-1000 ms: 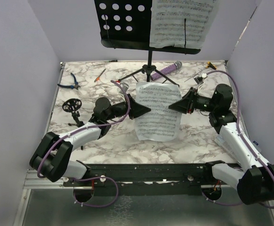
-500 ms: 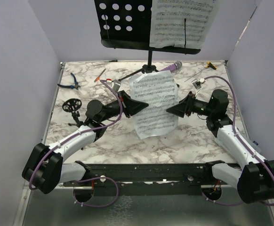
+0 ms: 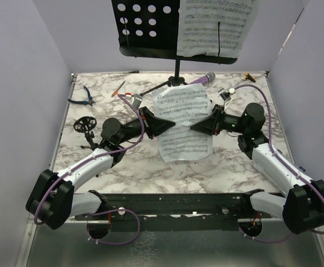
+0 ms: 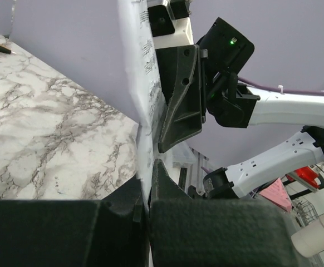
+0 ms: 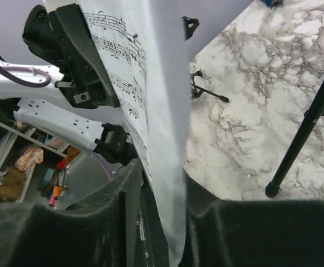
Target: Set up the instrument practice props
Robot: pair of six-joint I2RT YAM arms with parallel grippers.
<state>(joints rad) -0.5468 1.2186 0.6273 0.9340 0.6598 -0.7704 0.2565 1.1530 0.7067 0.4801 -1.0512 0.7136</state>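
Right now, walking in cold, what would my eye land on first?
The sheet of music held upright in mid-air over the middle of the marble table: the left gripper pinches one edge, and the right gripper has its fingers either side of the other. Behind it, at the back wall, a tall black music stand carries a second sheet on its right half.

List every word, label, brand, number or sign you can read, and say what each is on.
Readable text: none.
Raised sheet-music page: staves and notes only; any wording is too small to read.
Second sheet-music page on the music stand: also notation, too small to read.
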